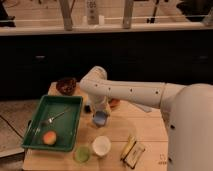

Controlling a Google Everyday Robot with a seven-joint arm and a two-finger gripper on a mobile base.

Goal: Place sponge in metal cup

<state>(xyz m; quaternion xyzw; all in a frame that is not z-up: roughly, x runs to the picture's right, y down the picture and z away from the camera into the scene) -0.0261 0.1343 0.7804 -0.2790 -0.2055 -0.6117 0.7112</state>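
The light-blue sponge point(101, 119) is near the middle of the wooden table point(150, 127). My gripper point(100, 112) points down right over the sponge and is at its top; I cannot tell if the sponge is held or resting on the table. The small dark metal cup point(88, 107) stands just left of the gripper, beside the green tray, partly hidden by the arm. The white arm point(125, 92) reaches in from the right.
A green tray point(70, 102) at the left holds a fork point(55, 118) and an orange fruit point(49, 138). A dark bowl point(66, 85) stands at the back left. A white cup point(101, 146), a green cup point(82, 153) and yellow-and-dark pieces point(131, 149) stand at the front. A brown object point(115, 103) lies behind the arm.
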